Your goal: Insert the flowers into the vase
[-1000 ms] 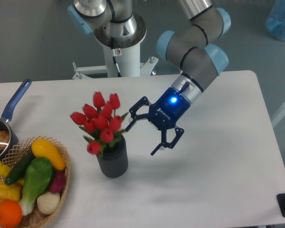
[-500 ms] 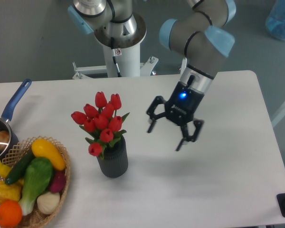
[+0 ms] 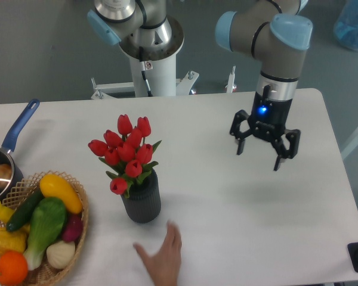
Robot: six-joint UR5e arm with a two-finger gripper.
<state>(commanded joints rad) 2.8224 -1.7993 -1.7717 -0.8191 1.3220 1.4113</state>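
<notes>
The red tulips (image 3: 125,152) stand upright in the dark grey ribbed vase (image 3: 142,202) on the white table, left of centre. Their stems are hidden inside the vase. My gripper (image 3: 259,157) hangs above the table to the right, well apart from the flowers. Its fingers are spread open and hold nothing.
A person's hand (image 3: 162,257) reaches in from the front edge, just right of the vase. A wicker basket (image 3: 77,229) with vegetables sits at the front left. A blue-handled saucepan (image 3: 12,140) stands at the left edge. The robot's base (image 3: 150,44) is behind the table.
My open gripper has moved right and away from the vase, turning to point downward. A hand has come in at the front edge. The flowers stay in the vase.
</notes>
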